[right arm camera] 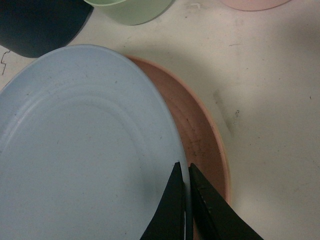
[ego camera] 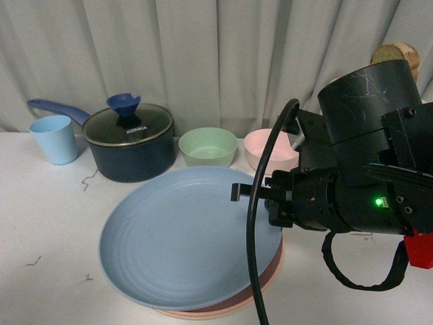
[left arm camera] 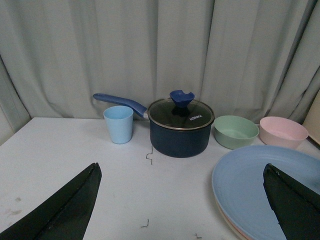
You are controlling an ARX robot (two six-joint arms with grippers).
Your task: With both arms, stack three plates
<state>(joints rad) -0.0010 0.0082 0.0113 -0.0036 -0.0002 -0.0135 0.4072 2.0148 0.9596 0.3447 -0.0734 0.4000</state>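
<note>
On a white counter (ego camera: 47,223) backed by pale pleated curtains (ego camera: 203,61), the right gripper (right arm camera: 186,200) pinches the near-right rim of a large round light blue matte plate (ego camera: 183,237), its two dark fingers nearly closed with the plate edge between them. The blue plate sits off-centre on a pink round plate (right arm camera: 200,140), which shows just beside the gripper on its outer side. Beyond the gripper stand a small green bowl (ego camera: 208,146), a small pink bowl (ego camera: 267,150), a dark blue lidded saucepan (ego camera: 128,142) and a light blue plastic cup (ego camera: 54,139). The left gripper (left arm camera: 182,200) hangs wide open and empty, the blue plate under its right finger. Small dark scuffs mark the counter.
</note>
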